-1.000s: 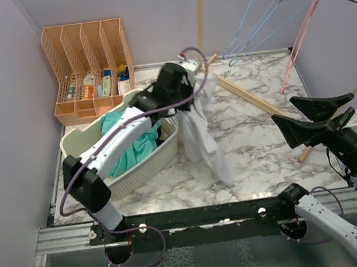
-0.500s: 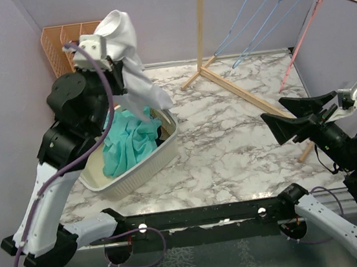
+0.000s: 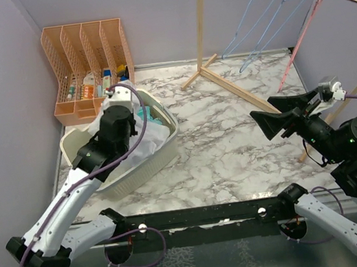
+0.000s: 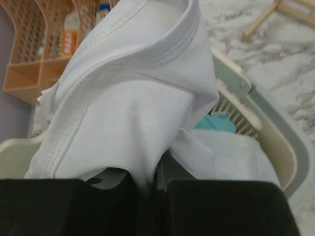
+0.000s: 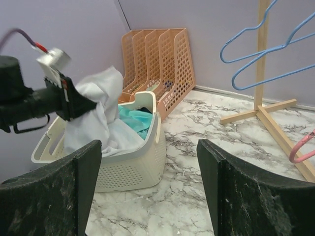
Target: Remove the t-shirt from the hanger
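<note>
The white t-shirt (image 4: 133, 98) is off any hanger. My left gripper (image 4: 152, 182) is shut on a fold of it and holds it over the cream laundry basket (image 4: 275, 147). In the top view the left gripper (image 3: 125, 114) sits low over the basket (image 3: 170, 141), and the shirt (image 3: 150, 140) lies bunched inside it. The right wrist view shows the shirt (image 5: 93, 118) hanging from the left gripper (image 5: 81, 105) into the basket (image 5: 133, 162). My right gripper (image 3: 281, 117) is open and empty above the table's right side; it also shows in its own wrist view (image 5: 147, 187).
A teal cloth (image 5: 138, 120) lies in the basket under the shirt. An orange file organizer (image 3: 88, 60) stands behind the basket. A wooden rack (image 3: 200, 20) holds empty blue hangers (image 3: 262, 19) and a pink hanger (image 3: 300, 37) at the back right.
My left arm has come down from a high raised pose, and the white t-shirt has dropped into the basket with it. My right gripper has shifted slightly left.
</note>
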{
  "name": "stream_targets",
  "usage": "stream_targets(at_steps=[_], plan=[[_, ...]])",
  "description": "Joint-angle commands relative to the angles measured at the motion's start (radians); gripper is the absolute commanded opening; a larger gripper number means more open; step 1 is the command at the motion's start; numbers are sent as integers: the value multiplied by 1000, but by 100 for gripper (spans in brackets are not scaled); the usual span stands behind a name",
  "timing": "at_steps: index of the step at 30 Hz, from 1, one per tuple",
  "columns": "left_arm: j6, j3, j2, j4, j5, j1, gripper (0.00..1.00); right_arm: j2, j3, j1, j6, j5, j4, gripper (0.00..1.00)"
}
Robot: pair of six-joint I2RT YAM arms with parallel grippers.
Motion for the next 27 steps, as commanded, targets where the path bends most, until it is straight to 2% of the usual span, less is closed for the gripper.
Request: stream_targets(at_steps=[1, 6, 9, 12, 16, 19, 22, 27], plan=[[-164, -145, 11, -35, 55, 2, 0, 13, -16, -1, 14, -26, 24, 78], [-346, -298, 56, -30, 187, 9, 0, 12, -23, -1, 20, -14, 19, 78], [-402, -361, 136, -11, 310, 36, 1, 26, -29, -1, 23, -23, 15, 78], [-425, -416, 234, 45, 450, 79, 11, 60, -33, -1, 26, -38, -7, 78], [-425, -435, 309, 95, 567, 124, 16, 130, -44, -1, 24, -66, -58, 78], [-389, -381, 266, 89, 554, 125, 32, 153, -64, -1, 24, -72, -74, 78], [-342, -303, 201, 71, 502, 125, 58, 171, -87, -1, 27, -80, -72, 78], [-256, -138, 152, 7, 391, 125, 84, 219, -120, -1, 37, -109, -61, 78]])
